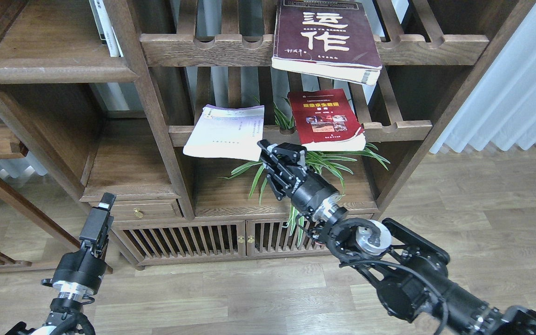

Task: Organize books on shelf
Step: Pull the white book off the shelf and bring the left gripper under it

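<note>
Even, soft daylight; a sharp picture throughout.
Brightness comes from the white curtain (519, 74) at right and the pale gaps behind the slatted racks (231, 46). The bookcase recesses (54, 116) sit in shadow, the maroon book (326, 35) shows slight sheen, and straight lines bow a little near the edges.
</note>
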Robot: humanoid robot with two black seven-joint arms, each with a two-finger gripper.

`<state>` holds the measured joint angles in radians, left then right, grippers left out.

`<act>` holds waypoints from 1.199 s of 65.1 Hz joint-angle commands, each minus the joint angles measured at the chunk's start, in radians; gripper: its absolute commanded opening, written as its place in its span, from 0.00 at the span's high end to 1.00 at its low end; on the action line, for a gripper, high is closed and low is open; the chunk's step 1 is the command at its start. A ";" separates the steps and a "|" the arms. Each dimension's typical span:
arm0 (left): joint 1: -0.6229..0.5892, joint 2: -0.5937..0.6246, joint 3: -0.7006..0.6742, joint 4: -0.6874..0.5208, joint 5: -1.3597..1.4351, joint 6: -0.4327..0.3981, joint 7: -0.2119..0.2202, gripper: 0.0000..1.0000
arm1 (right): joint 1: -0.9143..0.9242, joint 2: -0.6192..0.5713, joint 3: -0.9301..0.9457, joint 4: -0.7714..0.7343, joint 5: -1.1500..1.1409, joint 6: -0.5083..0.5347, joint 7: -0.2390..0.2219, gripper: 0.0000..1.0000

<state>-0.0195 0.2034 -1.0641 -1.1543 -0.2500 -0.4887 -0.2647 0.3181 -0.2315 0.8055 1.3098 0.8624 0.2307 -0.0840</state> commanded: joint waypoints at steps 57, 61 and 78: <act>-0.011 0.218 0.041 -0.180 -0.416 0.000 0.469 0.01 | -0.237 -0.081 0.009 0.154 -0.079 0.226 -0.289 0.95; -0.011 0.248 0.050 -0.191 -0.448 0.000 0.469 0.00 | -0.246 -0.081 0.009 0.149 -0.079 0.242 -0.310 0.95; -0.013 0.263 0.148 -0.225 -0.460 0.000 0.469 0.00 | -0.263 -0.074 0.006 0.121 -0.103 0.249 -0.335 0.94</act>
<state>-0.0311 0.4693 -0.9562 -1.3619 -0.7095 -0.4887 0.2041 0.0565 -0.3096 0.8141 1.4478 0.7672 0.4798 -0.4169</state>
